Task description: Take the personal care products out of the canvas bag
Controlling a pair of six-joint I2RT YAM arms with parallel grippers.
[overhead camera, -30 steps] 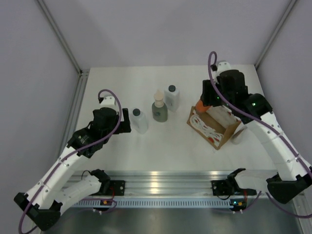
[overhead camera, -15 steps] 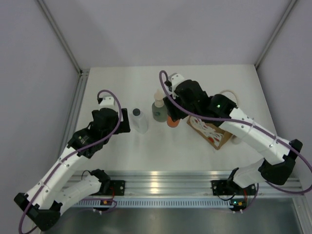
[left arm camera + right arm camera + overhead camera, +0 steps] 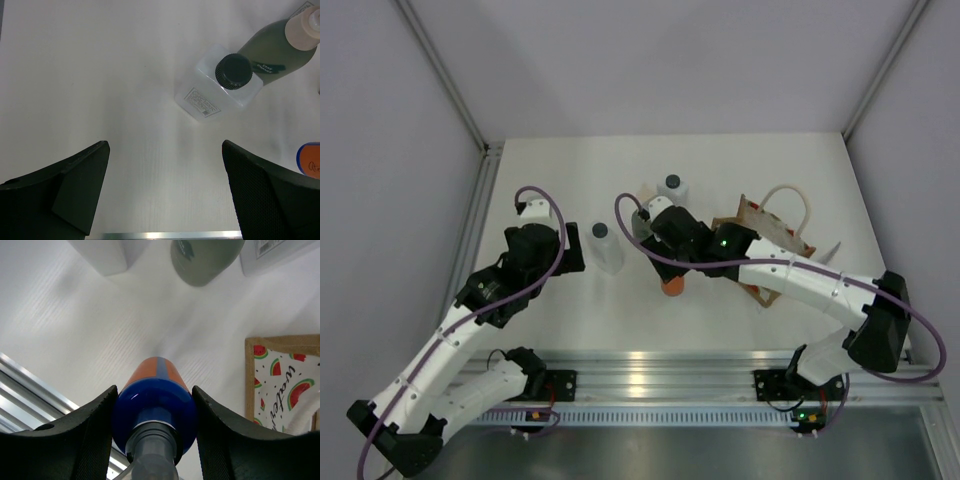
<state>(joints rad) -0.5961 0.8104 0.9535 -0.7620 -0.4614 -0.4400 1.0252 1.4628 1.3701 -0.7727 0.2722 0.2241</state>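
Nearest the arms, the orange bottle is held out of the bag, over the front part of the table. It is pinched at its blue cap by the right gripper, with one finger pressed on each side of the cap. Whether its bottom is touching the table cannot be told. A bit farther back on the left, the left gripper is seen with its fingers spread wide, and nothing is held in them. Just past it, a white bottle with a dark cap is stood on the table, and the green bottle is right behind it. On the right, the bag with its watermelon print is set near the orange bottle but apart from it. The inside of the bag is not shown, so it cannot be said that it is empty. Farthest back, a second white bottle is stood on the table. All four bottles are out of the bag, so the job is judged to be nearly done. Only the orange bottle needs to be put down and let go.
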